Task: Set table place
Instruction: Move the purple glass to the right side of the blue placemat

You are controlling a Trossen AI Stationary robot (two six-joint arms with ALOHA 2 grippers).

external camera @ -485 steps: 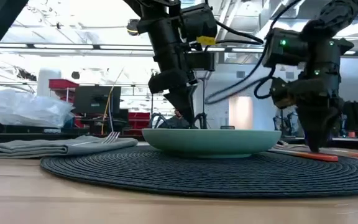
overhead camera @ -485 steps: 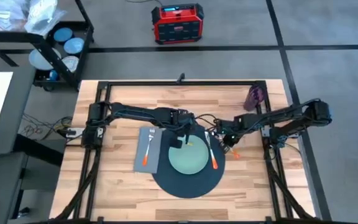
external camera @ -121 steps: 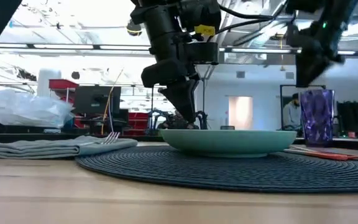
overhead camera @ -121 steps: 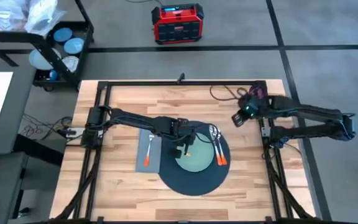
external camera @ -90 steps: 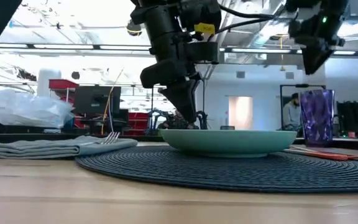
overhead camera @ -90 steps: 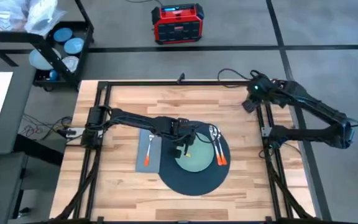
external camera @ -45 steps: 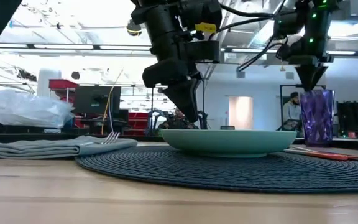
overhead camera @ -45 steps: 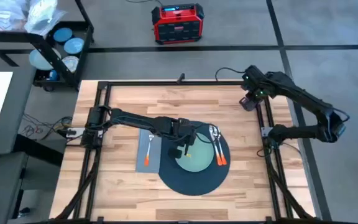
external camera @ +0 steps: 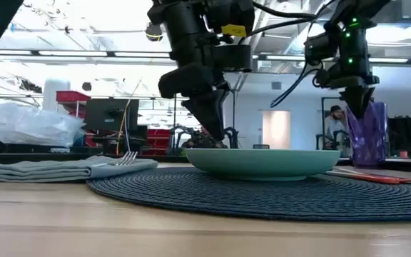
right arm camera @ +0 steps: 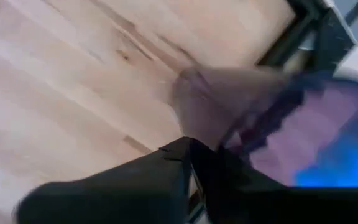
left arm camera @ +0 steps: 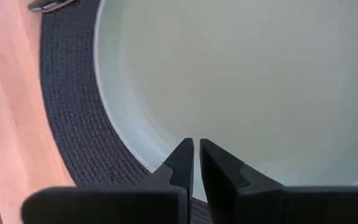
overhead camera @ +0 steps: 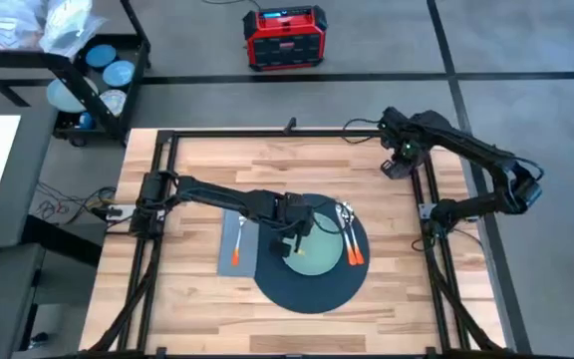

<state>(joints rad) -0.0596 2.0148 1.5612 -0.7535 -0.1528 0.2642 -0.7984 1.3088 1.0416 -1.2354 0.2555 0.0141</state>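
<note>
No legible text — labels, signs unreadable.

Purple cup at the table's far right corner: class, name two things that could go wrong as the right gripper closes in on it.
1. The purple cup stands by the table's frame rail; a nudge from the right gripper might tip it off the edge.
2. The right gripper's fingers look nearly shut in the right wrist view, so they may knock the rim instead of straddling it.

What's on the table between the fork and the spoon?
In the high view, the green plate sits on the dark mat between the fork and the spoon, with the left pincer over the plate.
</note>
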